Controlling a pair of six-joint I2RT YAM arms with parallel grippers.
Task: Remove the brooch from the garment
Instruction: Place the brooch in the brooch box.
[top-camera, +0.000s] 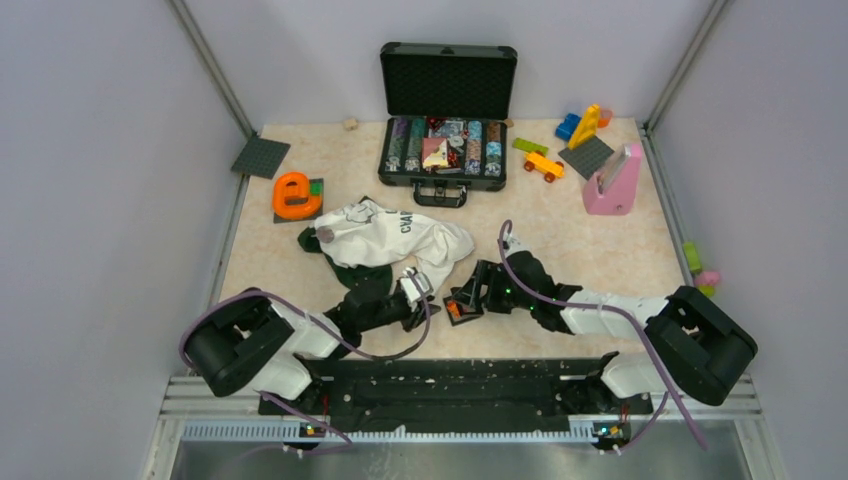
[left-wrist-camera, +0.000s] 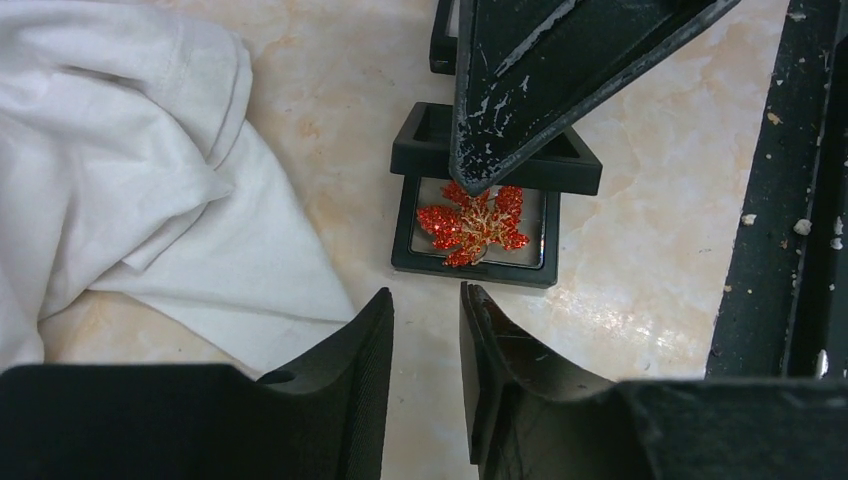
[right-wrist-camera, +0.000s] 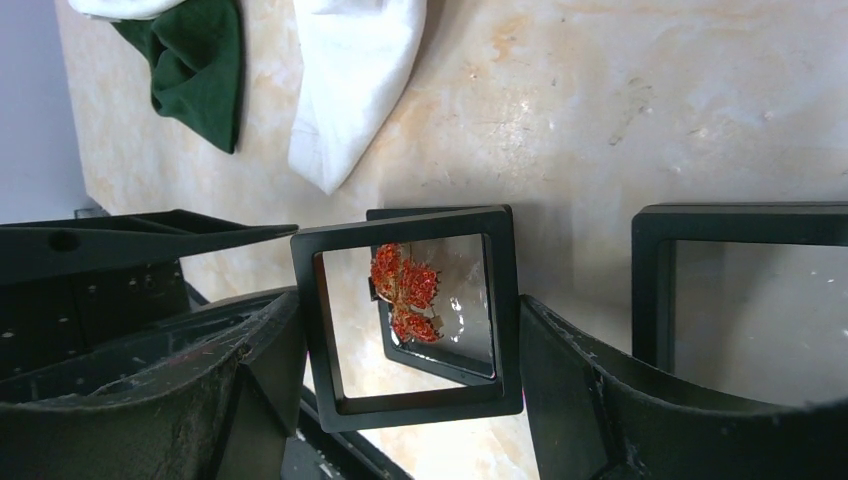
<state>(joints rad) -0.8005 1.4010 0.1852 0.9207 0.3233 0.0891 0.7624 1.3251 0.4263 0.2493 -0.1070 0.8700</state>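
The brooch (left-wrist-camera: 472, 222), a glittering orange-red leaf, lies inside a small black square display frame (left-wrist-camera: 430, 262) on the table, off the garment. The white and green garment (top-camera: 385, 240) lies crumpled just left of it, its white cloth (left-wrist-camera: 150, 180) near my left fingers. My left gripper (left-wrist-camera: 427, 295) sits just short of the frame, its jaws a narrow gap apart with nothing between them. My right gripper (right-wrist-camera: 407, 330) is shut on the frame's windowed lid (right-wrist-camera: 410, 405), tilted up. The brooch (right-wrist-camera: 403, 290) shows through the window.
A second black frame (right-wrist-camera: 740, 220) stands beside my right fingers. An open black case (top-camera: 445, 140) of small packets sits at the back. An orange letter e (top-camera: 293, 195), a toy car (top-camera: 543, 165) and a pink stand (top-camera: 613, 180) lie around it. The black base rail (left-wrist-camera: 790, 200) runs close by.
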